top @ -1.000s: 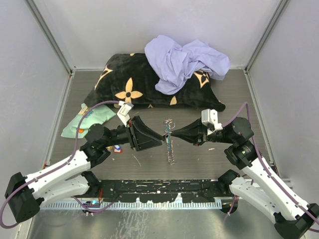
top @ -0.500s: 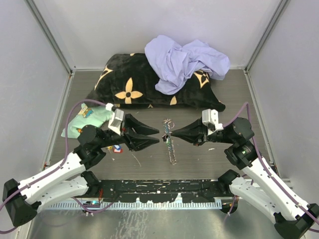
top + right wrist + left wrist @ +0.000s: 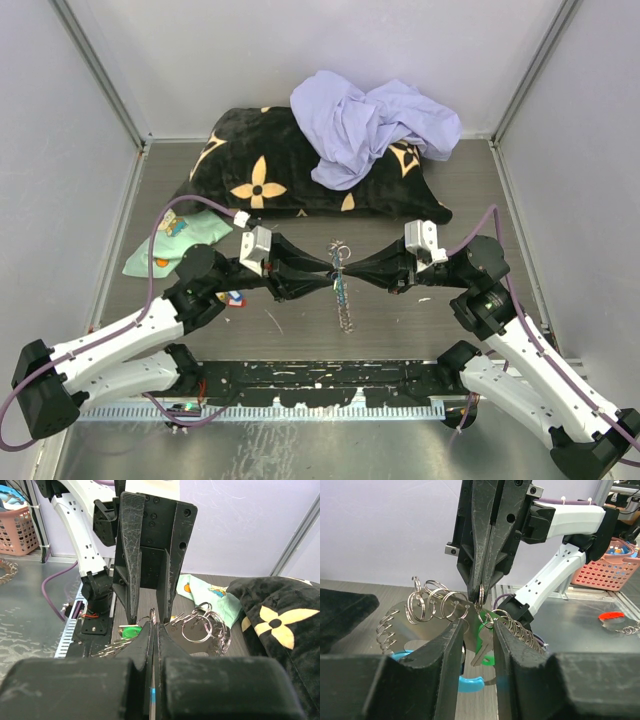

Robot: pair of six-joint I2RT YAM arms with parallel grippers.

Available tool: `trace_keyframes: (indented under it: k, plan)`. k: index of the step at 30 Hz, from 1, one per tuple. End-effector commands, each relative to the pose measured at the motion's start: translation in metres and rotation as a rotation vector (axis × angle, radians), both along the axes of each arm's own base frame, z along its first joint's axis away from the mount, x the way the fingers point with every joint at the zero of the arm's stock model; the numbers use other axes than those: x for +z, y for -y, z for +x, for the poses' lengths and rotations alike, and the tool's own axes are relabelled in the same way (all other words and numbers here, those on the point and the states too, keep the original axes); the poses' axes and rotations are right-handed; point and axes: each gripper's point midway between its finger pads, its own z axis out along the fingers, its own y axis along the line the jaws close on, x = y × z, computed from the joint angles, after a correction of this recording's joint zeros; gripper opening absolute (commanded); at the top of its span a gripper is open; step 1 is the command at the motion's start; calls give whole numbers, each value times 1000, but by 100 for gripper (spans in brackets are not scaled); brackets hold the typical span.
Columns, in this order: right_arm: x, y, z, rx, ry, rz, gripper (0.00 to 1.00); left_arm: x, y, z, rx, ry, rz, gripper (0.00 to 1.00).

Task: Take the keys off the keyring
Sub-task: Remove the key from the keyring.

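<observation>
The keyring hangs between both grippers over the table, and its silver chain trails toward the front. My right gripper is shut on one small split ring at the top of the bunch; its fingertips pinch it in the right wrist view. My left gripper is open, with its fingers on either side of a key with a green tag that hangs from the ring. The green tag also shows in the right wrist view. The light-blue crescent lies below, partly hidden by my left fingers.
A black flowered pillow with a lilac cloth on it lies at the back. A mint-green cloth lies at the left. A small red and blue piece lies by the left arm. A red tag lies on the metal front strip.
My left gripper has swung right, turned and narrowed, and its fingers now flank the green-tag key. The right gripper has held still on the ring.
</observation>
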Motion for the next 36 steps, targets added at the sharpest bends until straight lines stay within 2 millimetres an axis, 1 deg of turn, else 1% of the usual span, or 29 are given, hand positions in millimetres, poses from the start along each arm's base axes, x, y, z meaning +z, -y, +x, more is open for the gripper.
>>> trace_keyframes:
  k: [1,4,13,18,24,30,36]
  plan:
    - [31,4,-4,-1,99,61,1,44,-5,-4,9,121,-114,30]
    - [31,4,-4,0,100,61,1,46,-6,-5,11,125,-122,29]
    - [30,3,-4,5,99,56,1,54,-18,-11,29,135,-165,29]
    - [31,2,-3,6,100,56,1,55,-13,-10,24,129,-162,27]
    - [31,2,-4,13,103,55,1,49,-4,-7,22,118,-143,24]
    - [31,1,-4,15,103,53,1,46,1,-3,38,114,-131,23]
    - [31,1,-4,17,103,51,1,41,3,0,56,111,-109,21]
